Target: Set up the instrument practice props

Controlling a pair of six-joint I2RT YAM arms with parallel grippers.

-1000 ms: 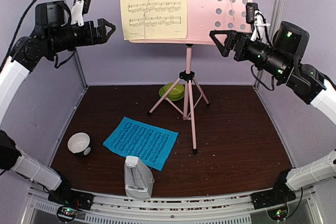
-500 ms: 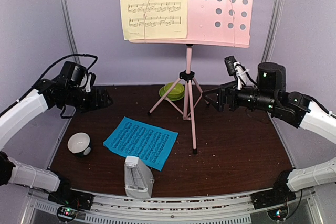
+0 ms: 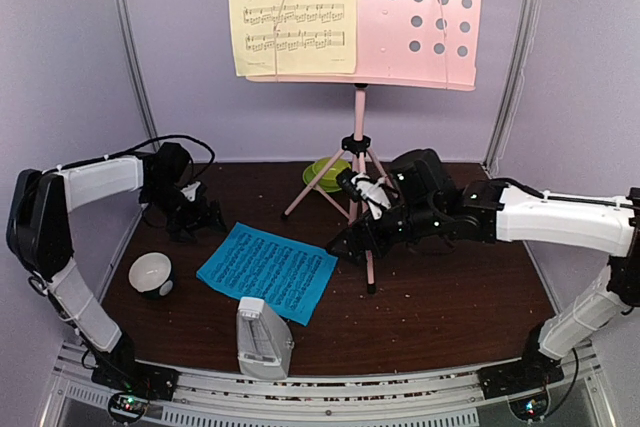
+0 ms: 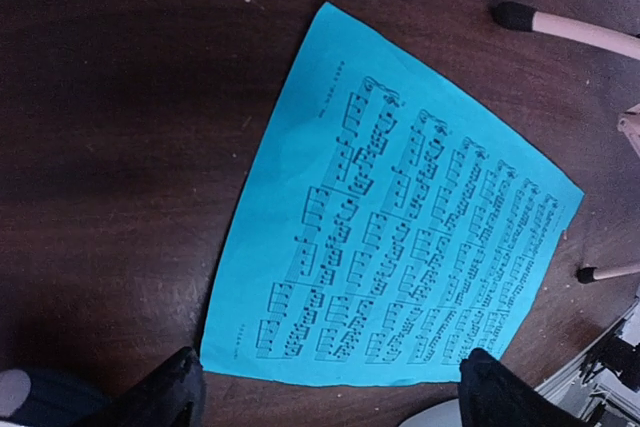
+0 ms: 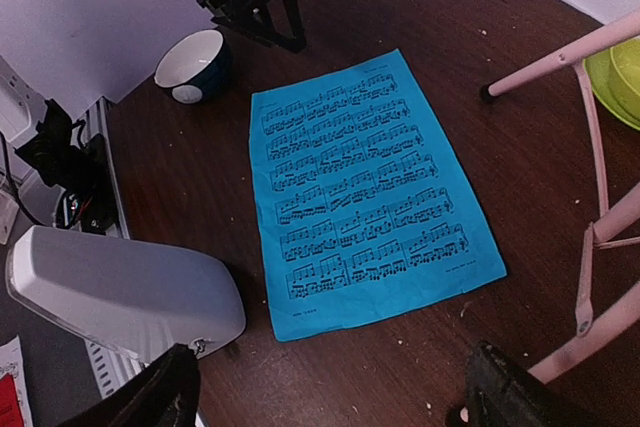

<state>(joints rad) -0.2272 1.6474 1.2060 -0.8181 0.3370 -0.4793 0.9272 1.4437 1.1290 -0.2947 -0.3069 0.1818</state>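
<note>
The pink music stand (image 3: 420,17) is upright at the back on tripod legs (image 5: 590,147), with a yellow sheet-music page (image 3: 290,7) on the left of its punched panel. A blue page (image 3: 268,270) lies flat on the table; it also fills the left wrist view (image 4: 400,217) and shows in the right wrist view (image 5: 365,187). In front of it stands the white-grey metronome (image 3: 262,339). My left gripper (image 3: 203,222) hovers low by the blue page's far left edge, open and empty (image 4: 330,397). Open and empty too, my right gripper (image 3: 348,243) hangs at the page's right side (image 5: 330,392).
A small white-and-black bowl (image 3: 152,274) sits left of the blue page. A green bowl (image 3: 328,173) on a saucer stands behind the tripod. One stand leg's foot (image 4: 560,22) rests close to the page's far corner. Purple walls close in the table on three sides.
Both arms have dropped from high beside the stand's panel to just above the table, closing in on the blue page from left and right. The props have not moved.
</note>
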